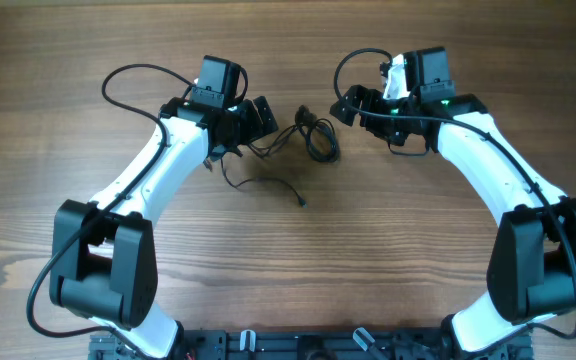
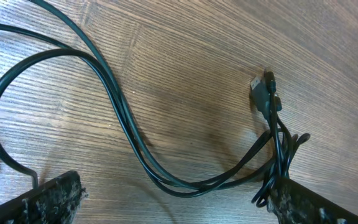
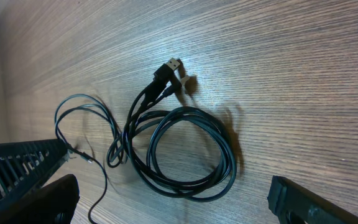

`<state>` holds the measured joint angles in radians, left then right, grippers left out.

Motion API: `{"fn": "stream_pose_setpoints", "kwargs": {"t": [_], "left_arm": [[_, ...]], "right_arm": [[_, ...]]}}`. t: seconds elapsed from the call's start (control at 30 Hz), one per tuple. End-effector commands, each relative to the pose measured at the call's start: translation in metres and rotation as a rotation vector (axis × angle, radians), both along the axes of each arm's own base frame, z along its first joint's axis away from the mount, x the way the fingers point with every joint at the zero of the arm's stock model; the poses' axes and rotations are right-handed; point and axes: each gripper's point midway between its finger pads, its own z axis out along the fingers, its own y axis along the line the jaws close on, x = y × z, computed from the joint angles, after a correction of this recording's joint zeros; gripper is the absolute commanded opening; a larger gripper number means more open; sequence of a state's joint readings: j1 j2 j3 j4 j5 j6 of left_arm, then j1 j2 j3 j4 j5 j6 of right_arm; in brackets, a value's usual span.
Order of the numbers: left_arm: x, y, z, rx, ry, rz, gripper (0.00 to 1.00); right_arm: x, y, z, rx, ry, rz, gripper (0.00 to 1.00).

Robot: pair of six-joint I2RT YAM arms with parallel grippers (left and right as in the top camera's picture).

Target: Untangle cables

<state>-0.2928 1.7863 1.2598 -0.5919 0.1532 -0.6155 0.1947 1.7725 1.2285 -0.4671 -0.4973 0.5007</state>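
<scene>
Between left claw (image 1: 261, 115) and right claw (image 1: 344, 106) lie cables (image 1: 315, 137).

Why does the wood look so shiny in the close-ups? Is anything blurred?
Right wrist view: pale glare washes the table above the coiled cables, which throw a soft shadow rightward. Left wrist view: pale glare at left, grain and cables sharp. Overhead view: flat light, nothing blurred, cables tiny.

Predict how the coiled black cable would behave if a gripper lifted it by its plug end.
Probably floppy: the cable lies in loose loops, so it should sag and uncoil. Likely light, being thin with a small plug. Its loops seem to meet a thinner cord, which might drag along.
</scene>
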Motion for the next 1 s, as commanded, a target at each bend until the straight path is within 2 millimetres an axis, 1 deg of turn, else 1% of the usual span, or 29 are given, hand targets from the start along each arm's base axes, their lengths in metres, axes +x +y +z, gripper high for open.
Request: {"fn": "stream_pose_setpoints", "kwargs": {"t": [0.0,0.2,0.37,0.43,0.5,0.53,0.57,0.63,0.7,0.73,0.77,0.8,0.87,0.9,0.93,0.97], "left_arm": [[0.004,0.002,0.0,0.011,-0.006,0.016,1.0],[0.008,0.001,0.002,0.004,-0.025,0.016,1.0],[0.001,0.003,-0.001,0.013,0.006,0.016,1.0],[0.001,0.003,-0.001,0.02,0.0,-0.001,0.99],[0.005,0.002,0.0,0.016,-0.014,-0.001,0.88],[0.006,0.001,0.001,0.014,-0.02,-0.001,0.85],[0.007,0.001,0.001,0.014,-0.024,0.0,0.83],[0.013,0.005,0.004,0.008,-0.043,0.011,0.75],[0.018,0.009,0.01,0.006,-0.053,0.025,0.74],[0.02,0.012,0.014,0.005,-0.056,0.032,0.79],[0.023,0.014,0.02,0.005,-0.058,0.038,0.89],[0.026,0.017,0.027,0.007,-0.059,0.04,0.89],[0.031,0.019,0.047,0.017,-0.075,0.022,0.89],[0.035,0.018,0.06,0.022,-0.09,0.007,0.89],[0.037,0.018,0.067,0.024,-0.104,-0.003,0.86],[0.04,0.016,0.073,0.027,-0.12,-0.016,0.8]], "right_arm": [[0.005,0.005,0.008,0.02,-0.015,0.006,1.0],[0.005,0.005,0.008,0.02,-0.015,0.006,1.0],[0.005,0.005,0.008,0.02,-0.015,0.006,1.0],[0.005,0.005,0.008,0.02,-0.015,0.006,1.0],[0.005,0.005,0.008,0.02,-0.015,0.006,1.0],[0.005,0.005,0.008,0.02,-0.015,0.006,1.0],[0.005,0.005,0.008,0.02,-0.015,0.006,1.0],[0.005,0.005,0.008,0.02,-0.015,0.006,1.0],[0.005,0.005,0.008,0.02,-0.015,0.006,1.0],[0.005,0.005,0.008,0.02,-0.015,0.006,1.0],[0.005,0.005,0.008,0.02,-0.015,0.006,1.0],[0.005,0.005,0.008,0.02,-0.015,0.006,1.0],[0.005,0.005,0.008,0.02,-0.015,0.005,1.0],[0.005,0.005,0.008,0.02,-0.015,0.006,1.0],[0.005,0.005,0.008,0.02,-0.015,0.006,1.0],[0.005,0.005,0.008,0.02,-0.015,0.006,1.0]]}}
